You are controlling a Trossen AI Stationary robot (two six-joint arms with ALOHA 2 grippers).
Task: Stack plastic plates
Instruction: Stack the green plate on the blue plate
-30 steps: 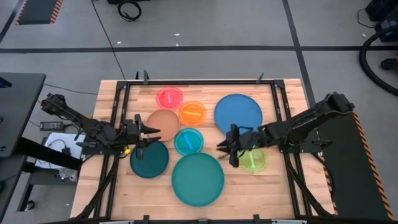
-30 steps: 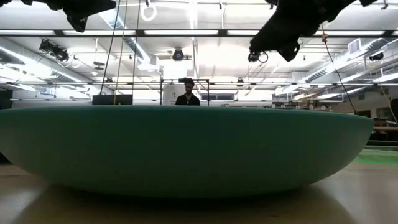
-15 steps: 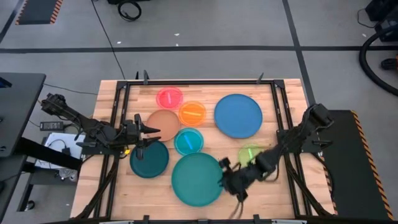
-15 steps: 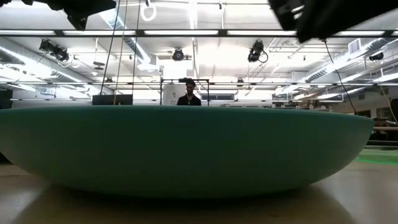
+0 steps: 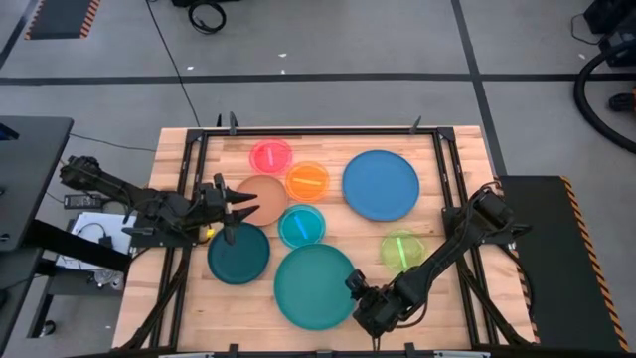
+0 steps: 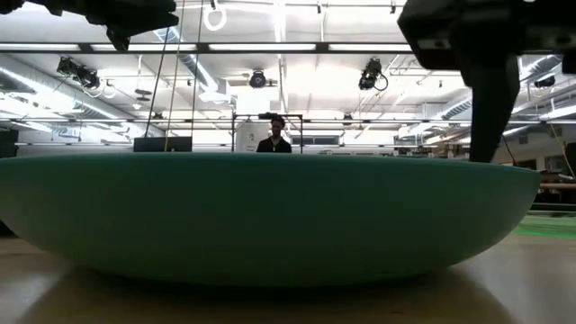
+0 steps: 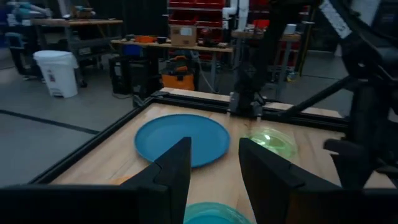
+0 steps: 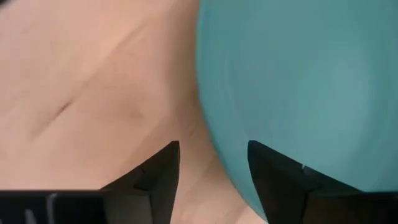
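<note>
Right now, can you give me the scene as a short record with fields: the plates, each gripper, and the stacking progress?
plates: eight, all lying apart on the table, none stacked
large plates: blue plate, teal plate
medium plates: dark teal plate, tan plate
small plates: pink, orange, cyan, lime green
left gripper: open, over the tan plate's edge, holding nothing
right gripper: open, at the teal plate's rim, near the table's front edge
stacking: not begun
</note>
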